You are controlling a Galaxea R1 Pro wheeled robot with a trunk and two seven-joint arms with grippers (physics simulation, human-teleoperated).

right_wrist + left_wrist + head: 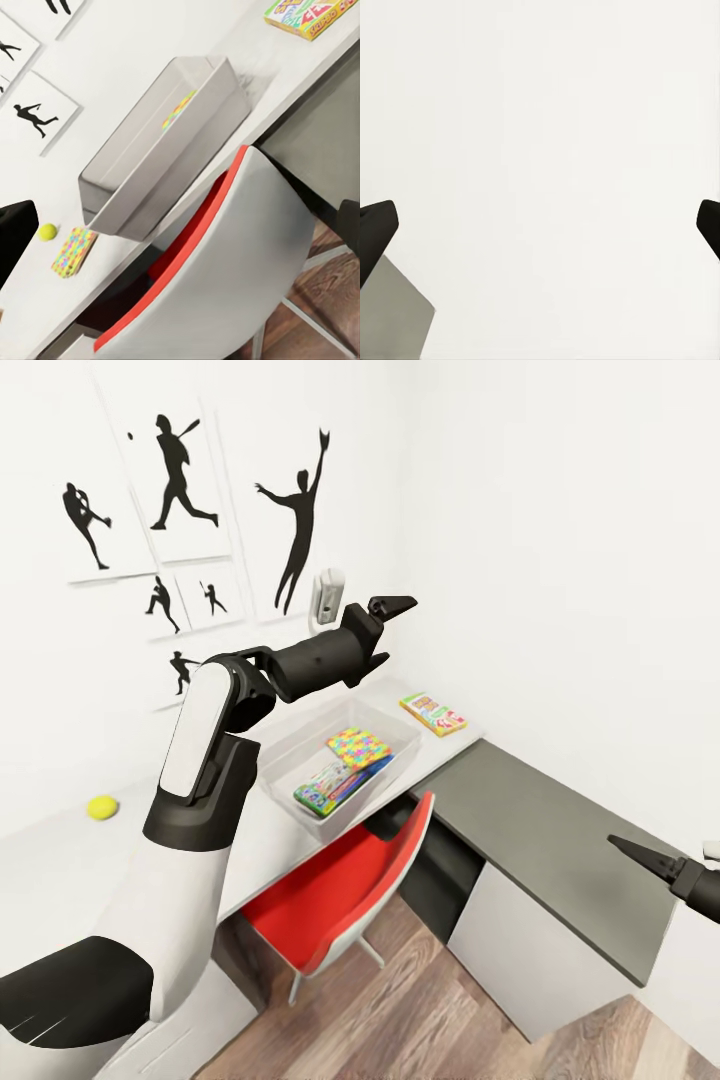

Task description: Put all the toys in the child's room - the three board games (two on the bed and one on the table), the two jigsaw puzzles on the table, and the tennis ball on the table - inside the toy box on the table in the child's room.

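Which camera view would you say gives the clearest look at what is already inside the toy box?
The head view: it looks down into the toy box, showing a jigsaw puzzle and a board game. The right wrist view shows mostly its outer wall, with a sliver of puzzle.

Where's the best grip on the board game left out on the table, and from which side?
The board game lies flat on the pale table, beyond the toy box. I'd pinch it across its short width, coming from above; the left tool is nearest. It's flat and thin, so the fingers probably need to straddle the long edges.
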